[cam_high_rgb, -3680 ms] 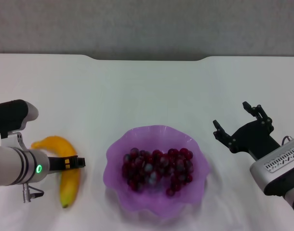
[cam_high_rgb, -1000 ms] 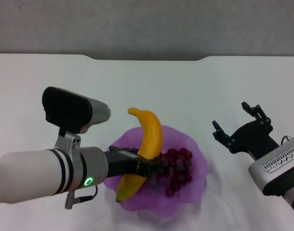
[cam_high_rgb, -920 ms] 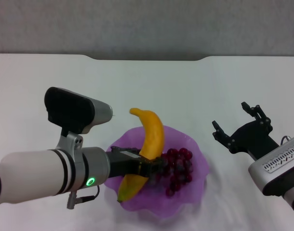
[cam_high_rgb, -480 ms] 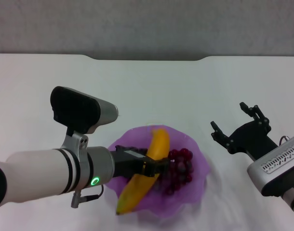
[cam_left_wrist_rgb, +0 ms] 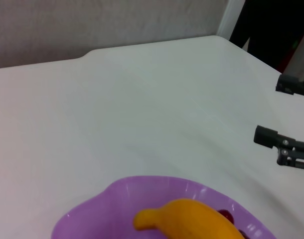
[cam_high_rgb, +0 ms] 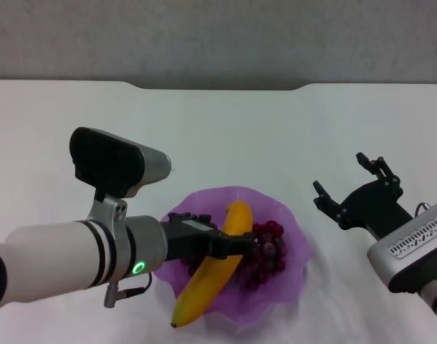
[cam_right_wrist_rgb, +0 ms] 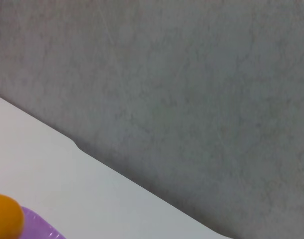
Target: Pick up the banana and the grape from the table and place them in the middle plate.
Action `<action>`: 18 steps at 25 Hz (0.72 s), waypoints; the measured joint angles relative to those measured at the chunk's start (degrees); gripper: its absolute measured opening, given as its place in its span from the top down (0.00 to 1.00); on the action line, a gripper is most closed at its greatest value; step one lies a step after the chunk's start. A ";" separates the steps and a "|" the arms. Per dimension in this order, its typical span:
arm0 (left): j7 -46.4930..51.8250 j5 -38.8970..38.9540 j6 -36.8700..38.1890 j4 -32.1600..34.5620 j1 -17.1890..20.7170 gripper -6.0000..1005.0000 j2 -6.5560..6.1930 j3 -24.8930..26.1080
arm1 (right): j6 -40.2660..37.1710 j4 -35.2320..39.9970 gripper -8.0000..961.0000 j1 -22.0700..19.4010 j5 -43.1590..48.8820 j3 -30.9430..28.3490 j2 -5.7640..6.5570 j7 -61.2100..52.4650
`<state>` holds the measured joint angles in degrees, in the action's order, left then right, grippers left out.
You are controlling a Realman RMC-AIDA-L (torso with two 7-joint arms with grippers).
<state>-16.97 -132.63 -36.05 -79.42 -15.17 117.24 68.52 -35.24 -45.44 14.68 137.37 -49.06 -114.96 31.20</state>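
Observation:
The banana [cam_high_rgb: 206, 278] lies slanted across the middle plate [cam_high_rgb: 279, 295], over the grape [cam_high_rgb: 270, 247], and its lower tip pokes out past the front-left rim. My left gripper [cam_high_rgb: 229, 244] reaches over the plate from the left, with its jaws apart on either side of the banana's middle. In the left wrist view the banana's upper end [cam_left_wrist_rgb: 192, 219] shows inside the plate [cam_left_wrist_rgb: 92, 211]. My right gripper [cam_high_rgb: 340, 172] hangs open and empty to the right of the plate. The right wrist view catches only a bit of the banana [cam_right_wrist_rgb: 3, 214] and the plate rim [cam_right_wrist_rgb: 40, 228].
The white table [cam_high_rgb: 226, 136] runs to a notched far edge with a grey wall behind it. My left forearm crosses the front-left part of the table. The right gripper's fingers also show in the left wrist view [cam_left_wrist_rgb: 281, 144].
My left arm carried the banana from the table's left side over the plate and released it onto the grapes. The jaws now stand wider. The right arm has barely moved.

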 joint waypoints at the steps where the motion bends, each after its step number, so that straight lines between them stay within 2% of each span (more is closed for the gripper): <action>1: 0.00 -0.07 0.16 -0.24 0.12 0.11 -0.02 0.03 | 0.00 0.00 0.08 0.00 -0.02 0.01 0.00 0.00; 6: -0.34 -0.31 1.27 -3.32 2.04 0.10 -0.23 0.85 | 0.00 0.00 0.08 0.00 -0.14 0.02 0.00 0.00; 11: -4.44 0.09 3.34 -11.68 8.46 0.10 -0.25 2.49 | 0.01 0.07 0.08 -0.04 -0.25 0.02 0.00 0.00; 14: -7.84 0.18 10.35 -13.07 12.21 0.10 -0.19 2.65 | 0.01 0.02 0.08 0.00 -0.27 0.02 0.00 0.00; 18: -11.39 0.19 24.48 -9.61 15.43 0.10 -0.14 2.58 | -0.02 -0.55 0.08 0.00 -0.38 -0.13 0.00 -0.13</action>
<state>-28.36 -132.44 -11.57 -89.03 0.25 117.10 71.11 -35.27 -45.98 14.68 136.99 -49.19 -114.96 31.07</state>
